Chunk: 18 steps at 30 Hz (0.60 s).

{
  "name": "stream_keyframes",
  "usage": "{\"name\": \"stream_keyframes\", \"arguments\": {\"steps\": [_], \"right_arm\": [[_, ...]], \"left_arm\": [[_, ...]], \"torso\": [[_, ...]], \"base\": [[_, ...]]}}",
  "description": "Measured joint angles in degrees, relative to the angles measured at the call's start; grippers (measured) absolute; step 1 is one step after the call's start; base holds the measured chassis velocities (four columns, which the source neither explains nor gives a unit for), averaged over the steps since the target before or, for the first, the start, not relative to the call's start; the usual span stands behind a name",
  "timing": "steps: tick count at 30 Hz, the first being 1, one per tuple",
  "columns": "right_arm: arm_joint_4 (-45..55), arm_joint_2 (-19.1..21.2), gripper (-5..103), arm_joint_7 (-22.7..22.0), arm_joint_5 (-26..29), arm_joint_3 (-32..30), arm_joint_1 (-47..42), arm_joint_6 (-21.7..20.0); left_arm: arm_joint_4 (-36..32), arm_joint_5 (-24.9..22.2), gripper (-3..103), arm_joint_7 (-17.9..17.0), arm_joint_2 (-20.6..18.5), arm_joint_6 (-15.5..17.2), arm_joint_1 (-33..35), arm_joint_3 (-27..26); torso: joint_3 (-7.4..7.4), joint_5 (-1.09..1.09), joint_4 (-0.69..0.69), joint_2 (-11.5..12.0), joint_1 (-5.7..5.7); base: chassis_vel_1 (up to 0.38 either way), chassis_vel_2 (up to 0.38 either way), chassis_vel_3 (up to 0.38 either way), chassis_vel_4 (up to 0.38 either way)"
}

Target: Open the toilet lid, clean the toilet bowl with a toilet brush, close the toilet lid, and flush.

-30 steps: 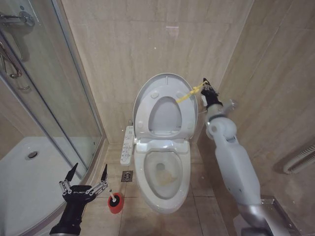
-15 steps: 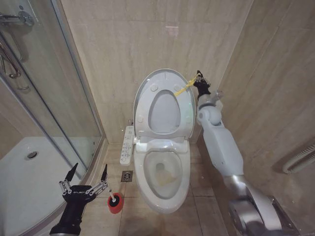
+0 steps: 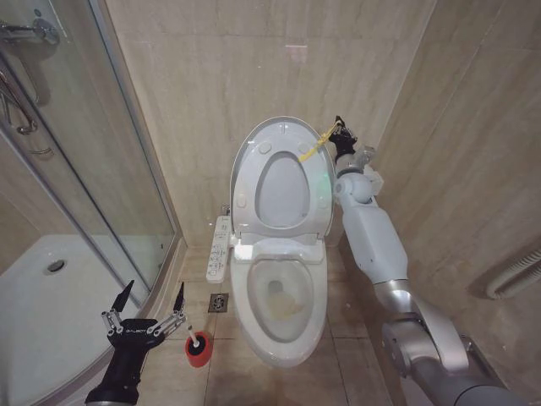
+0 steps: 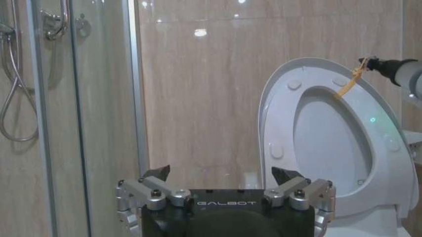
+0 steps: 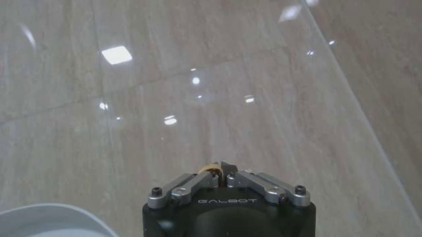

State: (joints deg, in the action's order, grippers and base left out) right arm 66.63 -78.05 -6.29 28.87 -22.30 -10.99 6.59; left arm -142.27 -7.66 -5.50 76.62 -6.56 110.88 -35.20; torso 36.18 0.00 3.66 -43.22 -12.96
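Observation:
The toilet lid point(image 3: 283, 182) stands raised against the back wall, its underside facing me; the left wrist view shows the lid point(image 4: 329, 133) too. My right gripper point(image 3: 338, 128) is at the lid's upper right edge, shut on the yellow tag point(image 3: 314, 149); the right wrist view shows the gripper point(image 5: 221, 170) pinching a bit of yellow close to the tiled wall. Below lies the open toilet bowl point(image 3: 245, 313) with its button panel point(image 3: 219, 249). The toilet brush point(image 3: 195, 342) sits in its red holder point(image 3: 199, 355) on the floor. My left gripper point(image 3: 154, 288) hangs open just left of the brush.
A glass shower enclosure point(image 3: 110, 169) and its white tray point(image 3: 51, 296) take up the left side. A floor drain point(image 3: 218, 303) lies between the holder and the bowl. Tiled walls close in behind and on the right, where a ribbed fixture point(image 3: 516, 271) hangs.
My right gripper has drawn the yellow tag up and back toward the wall, and the lid now stands more upright. The left arm has not moved.

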Motion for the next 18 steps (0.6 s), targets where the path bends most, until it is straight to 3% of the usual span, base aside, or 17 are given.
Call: {"name": "stream_keyframes", "arguments": {"steps": [15,18], "right_arm": [[3.2,2.2,2,-0.2,0.5,0.1,-3.4,-1.1],[5.3,2.7,2,-0.1,2.7,0.1,-5.0,-3.4]], "left_arm": [[0.0,0.0,100,0.0,0.0,0.0,0.0,0.0],[0.0,0.0,100,0.0,0.0,0.0,0.0,0.0]], "torso": [[-0.01,0.0,0.03,0.0,0.01],[-0.01,0.0,0.03,0.0,0.01]], "base": [[0.0,0.0,0.0,0.0],[0.0,0.0,0.0,0.0]]}}
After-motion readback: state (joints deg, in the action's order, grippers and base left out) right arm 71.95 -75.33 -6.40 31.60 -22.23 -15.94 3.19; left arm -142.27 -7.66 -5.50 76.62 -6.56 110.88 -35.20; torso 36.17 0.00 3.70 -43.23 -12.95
